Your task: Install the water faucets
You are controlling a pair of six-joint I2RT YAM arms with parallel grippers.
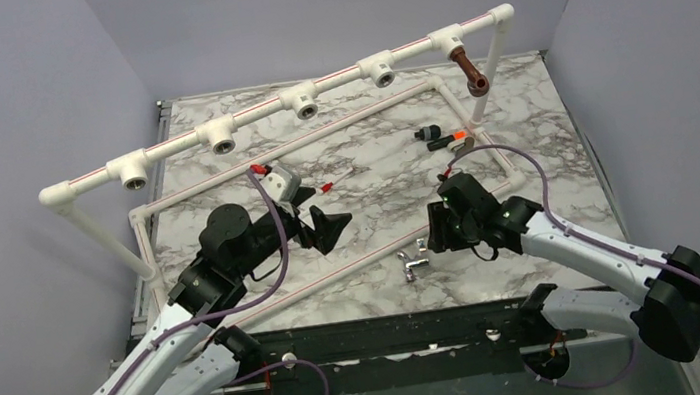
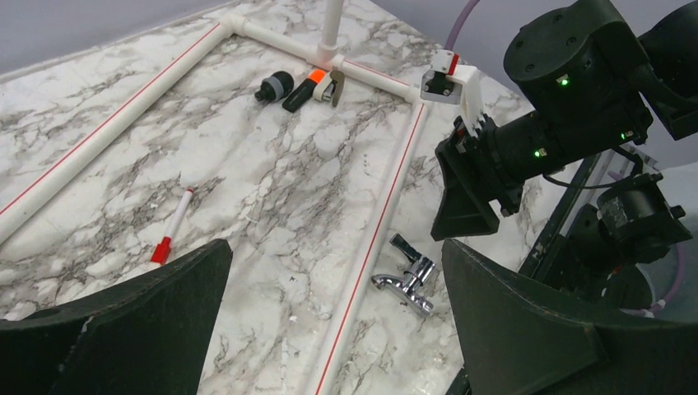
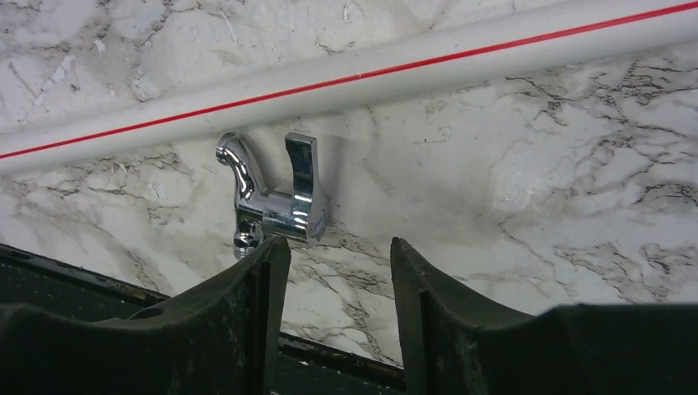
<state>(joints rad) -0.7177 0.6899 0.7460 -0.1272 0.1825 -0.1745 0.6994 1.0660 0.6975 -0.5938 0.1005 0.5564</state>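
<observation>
- Finds the right gripper (image 3: 339, 247) low over the marble table (image 1: 375, 184) near the front edge, with fingers parted only narrowly and gripping nothing
- Places the chrome faucet (image 3: 276, 202) just past those fingertips, lying on its side on the marble, spout and lever pointing toward the white floor pipe (image 3: 411, 70) with the red stripe, just beside it
- Shows the left gripper (image 2: 337, 247) a little farther back and to the left, above the table, with fingers spread wide and nothing between them
- Puts a thin stick with a red tip (image 2: 173, 226) flat on the marble beyond the left gripper
- Sets a black fitting (image 2: 273, 85) and an orange-and-black piece (image 2: 303, 89) side by side near the far right corner of the floor frame
- Ends at the raised pipe rail (image 1: 262, 116) at the back, with the reddish-brown faucet (image 1: 470, 72) seated in its rightmost tee socket, spout hanging down, and four more tee sockets (image 1: 304, 102) spaced along the same rail
</observation>
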